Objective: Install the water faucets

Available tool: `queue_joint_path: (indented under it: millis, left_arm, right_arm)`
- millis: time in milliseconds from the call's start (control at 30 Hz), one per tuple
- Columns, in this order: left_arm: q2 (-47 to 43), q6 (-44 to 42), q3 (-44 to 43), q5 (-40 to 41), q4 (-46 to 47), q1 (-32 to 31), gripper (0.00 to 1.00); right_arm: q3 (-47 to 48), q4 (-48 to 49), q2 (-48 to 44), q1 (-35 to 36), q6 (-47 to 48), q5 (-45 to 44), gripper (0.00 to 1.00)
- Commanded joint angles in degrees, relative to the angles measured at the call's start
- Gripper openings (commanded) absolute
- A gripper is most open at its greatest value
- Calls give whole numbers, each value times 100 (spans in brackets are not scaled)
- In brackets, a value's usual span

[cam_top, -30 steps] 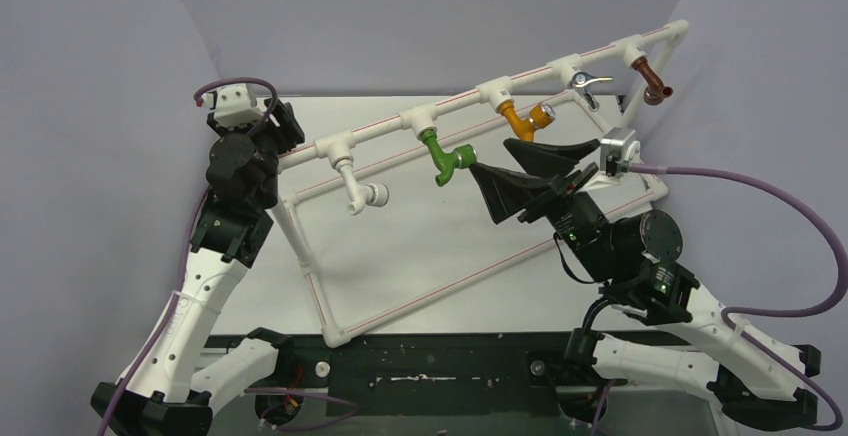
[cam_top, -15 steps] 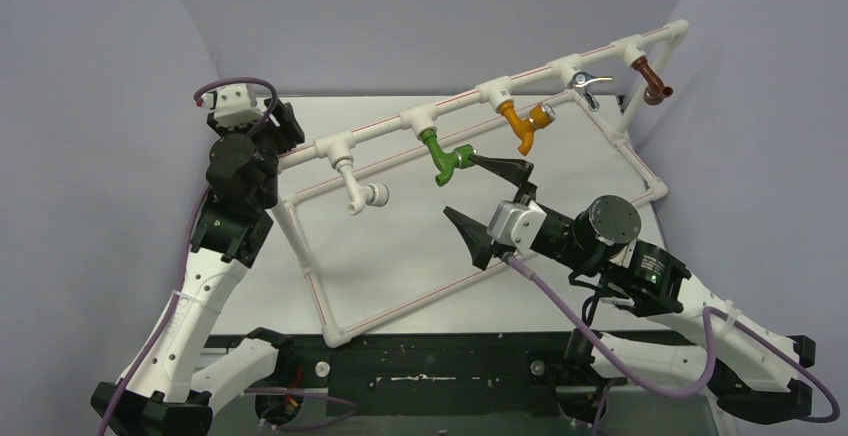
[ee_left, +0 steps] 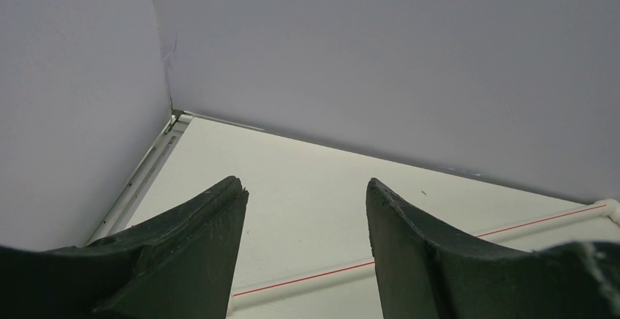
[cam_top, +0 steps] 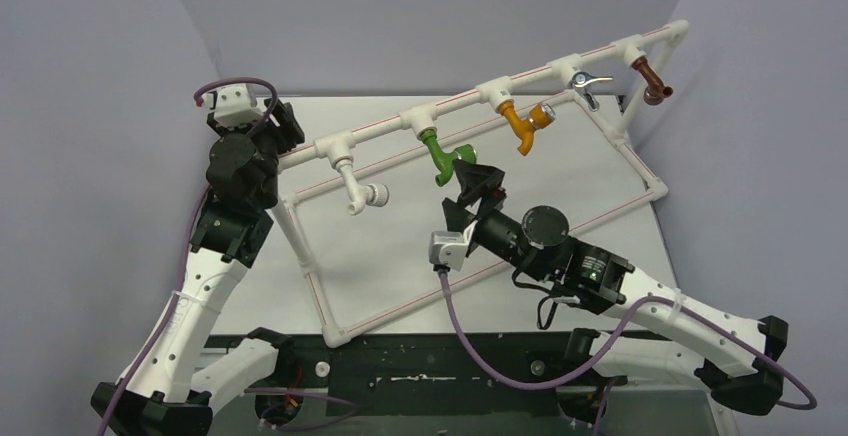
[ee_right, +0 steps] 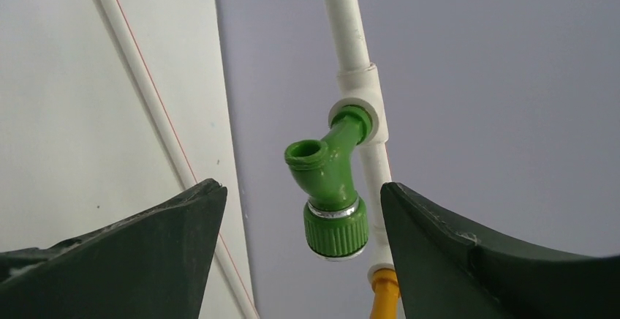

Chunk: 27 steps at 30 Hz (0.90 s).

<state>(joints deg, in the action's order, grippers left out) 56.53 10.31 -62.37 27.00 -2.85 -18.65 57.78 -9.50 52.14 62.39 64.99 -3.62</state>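
Top external view, left to right: the left arm (cam_top: pixel 225 216) stands folded at the table's (cam_top: pixel 400 246) left edge, beside the white pipe frame (cam_top: pixel 312 276). Left wrist view: the left gripper (ee_left: pixel 305 191) has its jaws partly open with nothing between them, over bare table near the back corner.

Along the raised upper rail of the frame, the taps hang in a row from white tee fittings:

1. White tap (cam_top: pixel 355 191), spout down, at the left.
2. Green tap (cam_top: pixel 445 159), seated in its tee fitting (cam_top: pixel 420 116) at mid-rail, spout curving down.
3. Orange-yellow tap (cam_top: pixel 525 121).
4. Silvery lever tap (cam_top: pixel 585 84).
5. Brown tap (cam_top: pixel 652 81), at the far right end.

The right gripper (cam_top: pixel 470 188) is raised just below and beside the green tap, with the right arm stretched in from the lower right. Right wrist view: the jaws are open, and the green tap (ee_right: pixel 333 187) shows in the gap between the two fingers (ee_right: pixel 146 260), apart from both. Its round end cap points down in the picture. The tap's neck enters the tee fitting (ee_right: pixel 358 92). The top of the orange-yellow tap (ee_right: pixel 384 297) shows at the bottom edge.
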Motion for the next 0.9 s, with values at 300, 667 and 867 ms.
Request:
queue_joint_path:
  millis: [300, 667, 867]
  left_arm:
    - [196, -143, 341, -143, -1420, -86, 58]
    - [186, -143, 347, -169, -1420, -86, 58]
    - [176, -143, 345, -162, -1420, -87, 58]
  right_arm:
    - [-416, 2631, 707, 498, 1737, -1818, 66]
    - [-465, 2994, 1055, 441, 1912, -2130, 59]
    - [-476, 3062, 1172, 378, 1921, -2211, 48]
